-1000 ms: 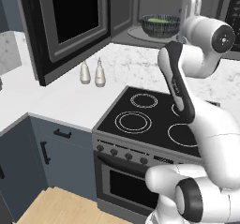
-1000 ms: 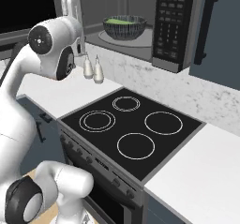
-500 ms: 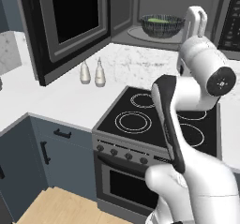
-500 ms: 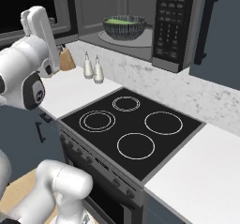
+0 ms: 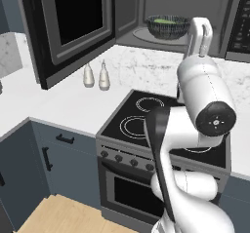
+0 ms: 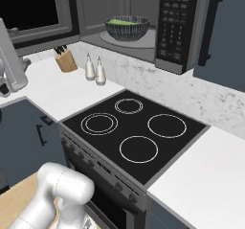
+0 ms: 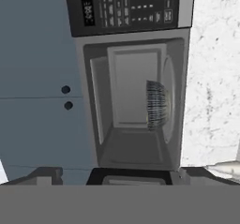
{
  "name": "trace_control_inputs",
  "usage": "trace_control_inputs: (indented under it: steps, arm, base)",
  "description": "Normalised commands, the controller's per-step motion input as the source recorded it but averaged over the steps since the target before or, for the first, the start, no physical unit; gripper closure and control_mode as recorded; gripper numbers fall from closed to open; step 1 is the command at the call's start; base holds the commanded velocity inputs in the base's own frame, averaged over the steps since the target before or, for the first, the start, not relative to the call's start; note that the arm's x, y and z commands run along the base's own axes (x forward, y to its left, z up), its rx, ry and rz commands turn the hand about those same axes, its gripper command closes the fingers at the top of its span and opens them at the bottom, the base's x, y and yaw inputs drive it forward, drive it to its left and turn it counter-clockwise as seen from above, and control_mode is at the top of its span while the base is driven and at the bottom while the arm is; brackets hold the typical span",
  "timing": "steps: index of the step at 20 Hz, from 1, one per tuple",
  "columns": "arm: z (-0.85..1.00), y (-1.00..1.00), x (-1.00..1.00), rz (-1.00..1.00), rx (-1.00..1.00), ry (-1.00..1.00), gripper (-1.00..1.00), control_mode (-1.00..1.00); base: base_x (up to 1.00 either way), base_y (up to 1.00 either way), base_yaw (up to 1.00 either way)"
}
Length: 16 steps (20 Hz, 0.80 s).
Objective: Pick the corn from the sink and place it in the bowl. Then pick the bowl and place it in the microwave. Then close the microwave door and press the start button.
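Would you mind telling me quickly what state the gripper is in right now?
Gripper: open and holding nothing; the bowl sits inside the microwave.

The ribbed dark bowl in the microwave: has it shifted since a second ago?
No. The ribbed dark bowl sits on the same spot of the round glass turntable, left of the black button panel, as before; only the arm swung.

dark pale-ribbed bowl (image 6: 127,28), grey-lined microwave (image 7: 136,96), white speckled counter (image 5: 73,100)
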Motion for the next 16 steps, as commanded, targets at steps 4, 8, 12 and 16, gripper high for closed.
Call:
trace_control_inputs:
  steps: [4, 8, 12, 16]
  arm:
    - [-0.01, 0.54, -0.31, -0.07, 0.02, 0.01, -1.00, -1.00]
    - [-0.08, 0.64, -0.02, -0.04, 0.00, 0.07, -1.00, -1.00]
    - [-0.13, 0.61, -0.05, -0.04, 0.00, 0.01, -1.00, -1.00]
    - [-0.14, 0.61, -0.08, -0.03, 0.00, 0.00, -1.00, -1.00]
  base:
    - [0.00, 0.00, 0.00]
    - [0.00, 0.00, 0.00]
    - [0.00, 0.00, 0.00]
    - [0.00, 0.00, 0.00]
